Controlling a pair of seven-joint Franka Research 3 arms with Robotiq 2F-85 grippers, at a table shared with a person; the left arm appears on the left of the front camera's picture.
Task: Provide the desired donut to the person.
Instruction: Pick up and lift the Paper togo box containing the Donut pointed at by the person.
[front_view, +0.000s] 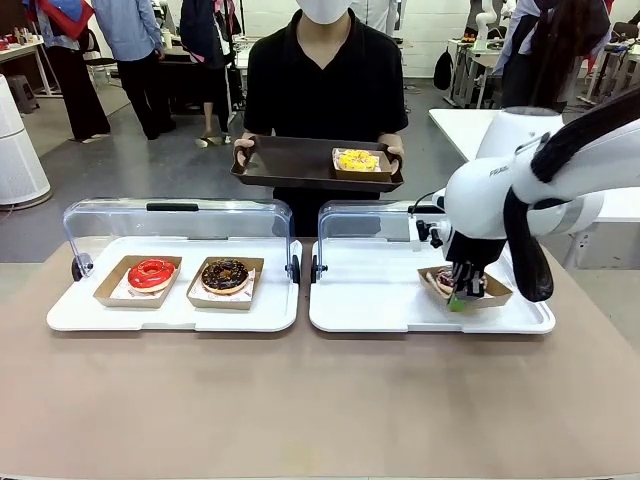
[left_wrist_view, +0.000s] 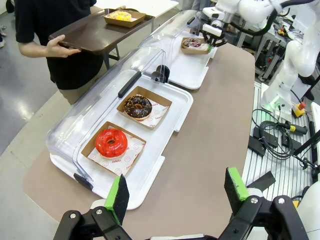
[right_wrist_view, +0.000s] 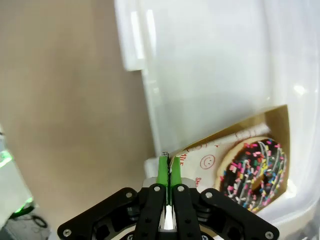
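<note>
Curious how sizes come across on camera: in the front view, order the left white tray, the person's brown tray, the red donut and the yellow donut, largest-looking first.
1. left white tray
2. brown tray
3. red donut and yellow donut: nearly alike. The yellow one sits farther away, so the order is unsure.

We see our pincer (right_wrist_view: 168, 162) at the bottom edge, its green pads (right_wrist_view: 163, 172) pressed flat together on the near corner of a brown cardboard box (right_wrist_view: 279, 122). The box runs up and to the right of the pincer. Inside it, just right of the pads, lies a sheet of printed paper (right_wrist_view: 207, 161) with a smiley face, and on that a chocolate donut (right_wrist_view: 255, 172) with coloured sprinkles. The box is held just above a white tray (right_wrist_view: 210, 70) ahead of the pincer. To its left we see bare brown counter (right_wrist_view: 65, 100).
</note>
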